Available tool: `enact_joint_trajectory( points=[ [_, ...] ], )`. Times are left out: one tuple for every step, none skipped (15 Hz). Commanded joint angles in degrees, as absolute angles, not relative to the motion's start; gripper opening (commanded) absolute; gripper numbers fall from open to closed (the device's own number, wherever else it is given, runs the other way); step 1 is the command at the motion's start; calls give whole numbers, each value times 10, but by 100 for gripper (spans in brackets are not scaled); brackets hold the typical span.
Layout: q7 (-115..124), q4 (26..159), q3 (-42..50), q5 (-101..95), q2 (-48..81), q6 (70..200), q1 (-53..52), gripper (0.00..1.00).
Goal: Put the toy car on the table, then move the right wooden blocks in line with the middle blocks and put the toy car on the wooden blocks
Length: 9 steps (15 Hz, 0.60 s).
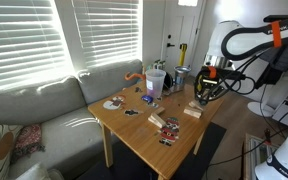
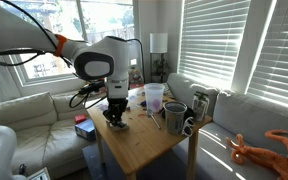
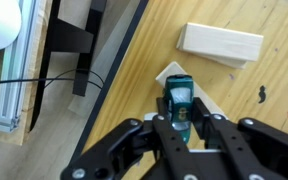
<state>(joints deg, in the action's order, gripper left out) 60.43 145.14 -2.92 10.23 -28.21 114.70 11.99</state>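
Gripper (image 3: pixel 181 114) is clamped on the toy car (image 3: pixel 179 93), one finger on each flank, jaws tight on it. The car is dead centre between the fingertips, so there is no offset to close: nothing to reach for, only to carry.

The car is over a pale wooden block (image 3: pixel 172 72), whose corners poke out past it on the far side and to the right. Touching the block or just off it: cannot tell from the wrist view.

The car's long axis runs up-down in the wrist view, straight out from the wrist, crosswise to the line the fingers close along. Its teal top faces the camera. Which end is the front: cannot tell.

A second wooden block (image 3: pixel 221 45) lies further out and to the right, apart from the first. Its long axis runs roughly left-right, so across the car's.

Bare table (image 3: pixel 274 95) is open to the right of the car. The table edge runs diagonally close on the left, with a black stand (image 3: pixel 69 38) and a cable beyond it.

Judgement: the step in hand is setting the car on the table, so the move should go right, away from the edge, then down, clear of both blocks.

In both exterior views the arm hangs over one end of the table, and the car is too small to see there. A clear cup (image 1: pixel 156 82) stands well apart.
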Motion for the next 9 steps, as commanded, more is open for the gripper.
enact_joint_trajectory(
  points=[
    [678, 1448, -36, 130, -297, 1140, 104, 7],
    [694, 1447, -37, 130, -297, 1139, 100, 7],
    [711, 1446, -40, 125, -296, 1140, 98, 7],
    [727, 1445, -41, 122, -295, 1141, 96, 7],
    [738, 1445, -41, 124, -295, 1142, 93, 7],
    [750, 1445, -43, 124, -295, 1145, 91, 7],
    [761, 1445, -44, 124, -294, 1147, 88, 7],
    [771, 1445, -46, 123, -293, 1150, 85, 7],
    [781, 1445, -48, 123, -291, 1152, 83, 7]
  ],
)
